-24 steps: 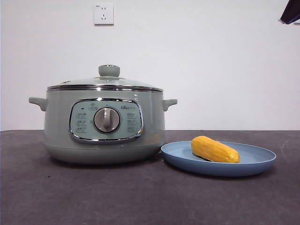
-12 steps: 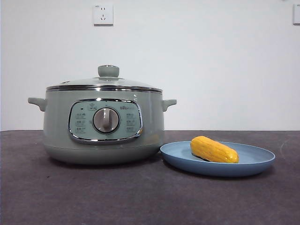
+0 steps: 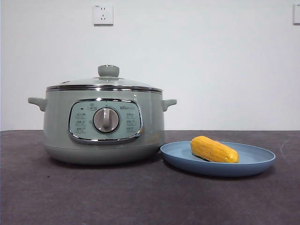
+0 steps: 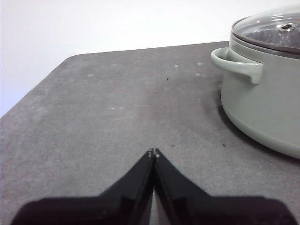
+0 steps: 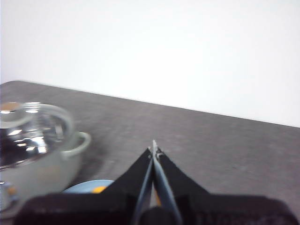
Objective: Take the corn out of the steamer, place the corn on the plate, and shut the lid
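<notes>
The sage-green steamer (image 3: 104, 124) stands at the left of the table with the glass lid (image 3: 105, 80) seated on it. The yellow corn (image 3: 214, 149) lies on the light-blue plate (image 3: 253, 161) to the steamer's right. My left gripper (image 4: 153, 152) is shut and empty, above bare table beside the steamer (image 4: 262, 98) and its lid (image 4: 274, 30). My right gripper (image 5: 153, 149) is shut and empty, raised over the table with the steamer (image 5: 33, 154), its lid (image 5: 30, 129), the plate's edge (image 5: 82, 187) and a bit of the corn (image 5: 98, 189) below it. Neither gripper shows in the front view.
A white wall socket (image 3: 103, 14) is on the wall behind the steamer and another socket edge (image 3: 296, 13) is at the top right. The dark grey table (image 3: 140, 197) stretches in front of the steamer and plate.
A black gripper tip at the top right corner of the front view has left the picture. The steamer, lid, corn and plate have not moved.
</notes>
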